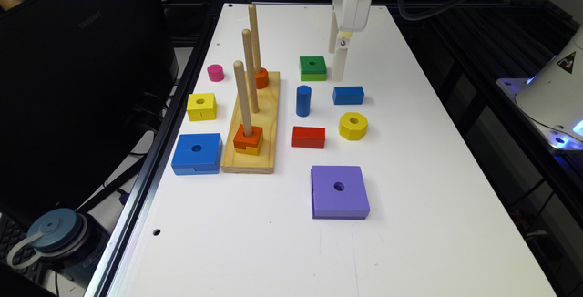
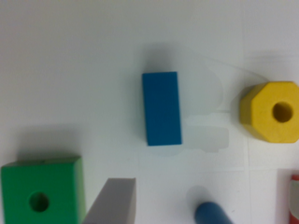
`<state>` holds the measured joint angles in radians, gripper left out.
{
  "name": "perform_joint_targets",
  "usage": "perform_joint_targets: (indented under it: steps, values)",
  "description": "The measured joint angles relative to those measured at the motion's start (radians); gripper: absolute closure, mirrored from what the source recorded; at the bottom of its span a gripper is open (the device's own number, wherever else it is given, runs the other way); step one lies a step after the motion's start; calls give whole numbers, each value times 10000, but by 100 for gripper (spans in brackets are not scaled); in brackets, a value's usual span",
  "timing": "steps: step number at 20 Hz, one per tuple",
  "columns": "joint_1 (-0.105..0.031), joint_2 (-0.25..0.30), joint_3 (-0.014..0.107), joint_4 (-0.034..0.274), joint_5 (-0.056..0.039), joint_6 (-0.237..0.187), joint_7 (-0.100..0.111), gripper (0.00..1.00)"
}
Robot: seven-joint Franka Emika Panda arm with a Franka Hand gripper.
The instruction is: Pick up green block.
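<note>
On the white desk, one green block lies at about twelve o'clock from the one blue cylinder. The pincer stands just beside it at three o'clock; it is spread open. Three pegs rise from one wooden base

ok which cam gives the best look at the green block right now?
The exterior view: the whole green block is visible, dark top over a lime lower layer, centre hole, with the gripper just to its right in that view. The wrist view crops the green block at the frame edge, with one finger beside it.
</note>
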<state>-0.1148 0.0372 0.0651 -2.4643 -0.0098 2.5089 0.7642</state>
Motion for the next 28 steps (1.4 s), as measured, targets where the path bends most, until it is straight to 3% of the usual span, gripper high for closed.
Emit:
perform_joint_targets:
  steps: [2, 9, 14, 16, 19, 22, 25, 28]
  values:
    - [-140, 55, 5, 77, 0, 0, -137, 0]
    - [-401, 458, -1, 531, -2, 0, -391, 0]
    - [-862, 777, -12, 909, -3, -1, -868, 0]
    - [-984, 882, -8, 1016, -3, -1, -993, 0]
    - [-1010, 919, -2, 1051, -5, -1, -1007, 0]
    - [-1202, 919, -17, 1051, -22, -2, -1192, 0]
    - [-1232, 919, -17, 1051, -23, -3, -1217, 0]
    - [-1436, 919, -35, 1052, -39, -4, -1422, 0]
